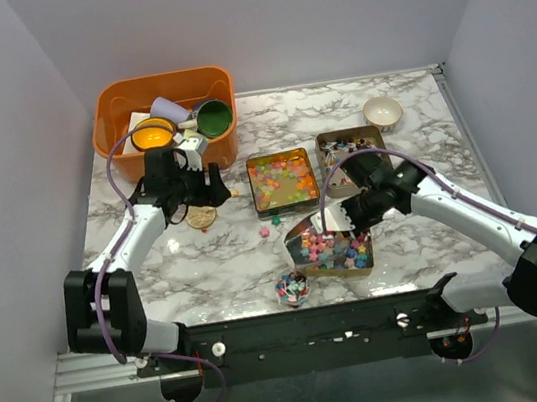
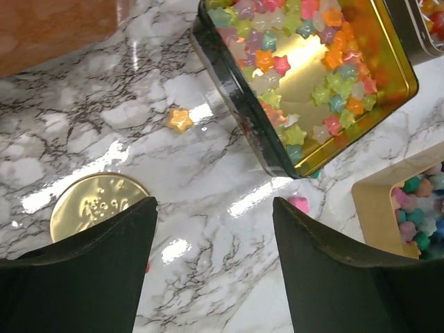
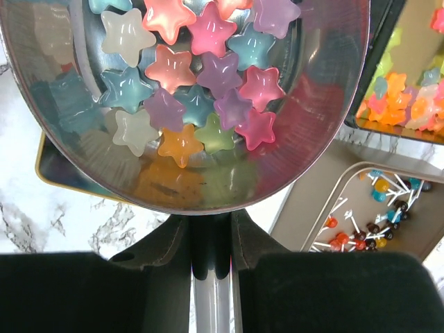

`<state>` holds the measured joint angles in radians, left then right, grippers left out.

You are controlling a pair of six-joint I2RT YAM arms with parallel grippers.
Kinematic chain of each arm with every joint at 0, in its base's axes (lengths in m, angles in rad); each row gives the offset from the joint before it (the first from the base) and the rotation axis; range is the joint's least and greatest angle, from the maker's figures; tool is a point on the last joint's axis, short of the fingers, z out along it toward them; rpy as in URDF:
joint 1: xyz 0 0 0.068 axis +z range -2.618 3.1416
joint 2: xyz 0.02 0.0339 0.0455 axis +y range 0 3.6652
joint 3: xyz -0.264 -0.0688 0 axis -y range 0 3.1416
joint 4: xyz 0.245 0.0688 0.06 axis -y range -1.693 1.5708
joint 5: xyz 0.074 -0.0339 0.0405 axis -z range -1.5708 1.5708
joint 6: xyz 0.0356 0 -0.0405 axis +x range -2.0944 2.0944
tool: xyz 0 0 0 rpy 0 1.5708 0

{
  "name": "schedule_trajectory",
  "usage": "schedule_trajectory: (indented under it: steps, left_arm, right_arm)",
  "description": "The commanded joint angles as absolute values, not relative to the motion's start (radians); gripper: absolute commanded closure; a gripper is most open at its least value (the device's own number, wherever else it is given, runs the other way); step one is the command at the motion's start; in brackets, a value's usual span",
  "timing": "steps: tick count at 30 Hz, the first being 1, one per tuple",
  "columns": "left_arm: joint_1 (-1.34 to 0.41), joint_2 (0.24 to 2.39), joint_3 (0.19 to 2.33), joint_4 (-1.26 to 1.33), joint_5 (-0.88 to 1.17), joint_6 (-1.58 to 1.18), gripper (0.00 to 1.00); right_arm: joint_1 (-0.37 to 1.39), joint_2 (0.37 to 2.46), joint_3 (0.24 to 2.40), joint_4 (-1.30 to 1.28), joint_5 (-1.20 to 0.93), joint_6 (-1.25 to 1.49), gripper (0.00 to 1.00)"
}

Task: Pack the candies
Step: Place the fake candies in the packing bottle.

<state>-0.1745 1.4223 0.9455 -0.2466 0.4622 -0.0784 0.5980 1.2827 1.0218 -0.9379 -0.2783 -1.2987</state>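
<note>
Pastel star candies fill a gold square tin (image 1: 283, 180), also in the left wrist view (image 2: 312, 76). Bright candies fill a front tin (image 1: 331, 244). Red, white and dark sweets on sticks lie in a back tin (image 1: 348, 157), also in the right wrist view (image 3: 374, 208). My right gripper (image 1: 353, 211) (image 3: 211, 239) is shut on the handle of a metal scoop (image 3: 194, 83) loaded with star candies, above the front tin. My left gripper (image 1: 191, 187) (image 2: 215, 222) is open and empty over bare marble. A loose orange star (image 2: 179, 120) and a pink candy (image 2: 299, 203) lie nearby.
A gold round lid (image 1: 201, 214) (image 2: 90, 201) lies by my left fingers. A small jar of candies (image 1: 292, 286) stands at the front edge. An orange bin (image 1: 163, 116) with cups is at the back left, a white bowl (image 1: 383, 112) at the back right. Loose candies (image 1: 264, 231) dot the marble.
</note>
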Motion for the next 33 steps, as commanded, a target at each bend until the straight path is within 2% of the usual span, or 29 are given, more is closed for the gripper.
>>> schedule_trajectory:
  steps: [1, 15, 33]
  left_arm:
    - [-0.123, 1.364, 0.911, -0.224, 0.417, -0.075, 0.22]
    - [-0.081, 1.313, 0.871, -0.203, 0.41, -0.089, 0.21]
    - [-0.08, 1.29, 0.857, -0.178, 0.407, -0.112, 0.21]
  right_arm:
    - [0.666, 1.281, 1.049, -0.957, -0.195, -1.253, 0.99]
    - [0.844, 1.333, 1.095, -0.951, 0.032, -1.255, 0.99]
    - [0.969, 1.27, 1.017, -0.88, 0.241, -1.282, 0.99]
